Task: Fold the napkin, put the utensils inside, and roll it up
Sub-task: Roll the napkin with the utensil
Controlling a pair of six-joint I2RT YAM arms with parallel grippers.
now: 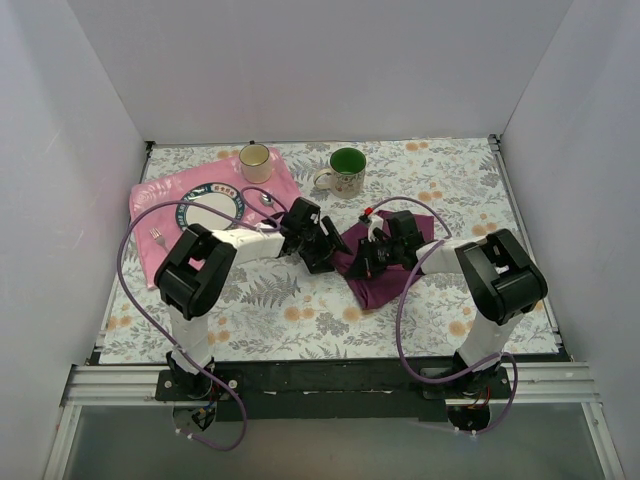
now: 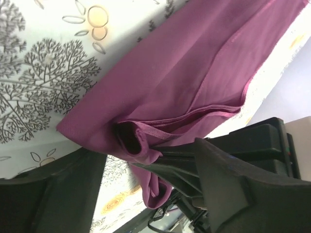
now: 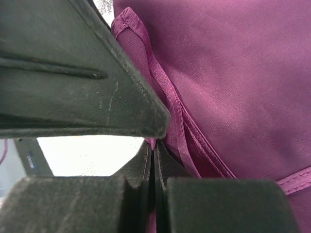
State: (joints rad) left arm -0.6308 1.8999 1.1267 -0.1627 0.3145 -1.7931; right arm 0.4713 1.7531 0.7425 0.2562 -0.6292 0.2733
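Observation:
The dark purple napkin (image 1: pixel 390 275) lies folded on the floral tablecloth, right of centre. My right gripper (image 1: pixel 372 258) is shut on its left hem; a sliver of cloth (image 3: pixel 154 141) shows between the pressed fingers (image 3: pixel 146 165). My left gripper (image 1: pixel 326 246) hovers just left of it, jaws spread wide around the bunched napkin corner (image 2: pixel 141 145) without pinching it. The fork (image 1: pixel 158 238) lies on the pink mat left of the plate. The spoon (image 1: pixel 267 199) lies on the mat to the plate's right.
A light pink mat (image 1: pixel 165 195) at the back left carries a white plate (image 1: pixel 212 210) and a cream mug (image 1: pixel 254 160). A mug with a green inside (image 1: pixel 346 170) stands at the back centre. White walls close in three sides.

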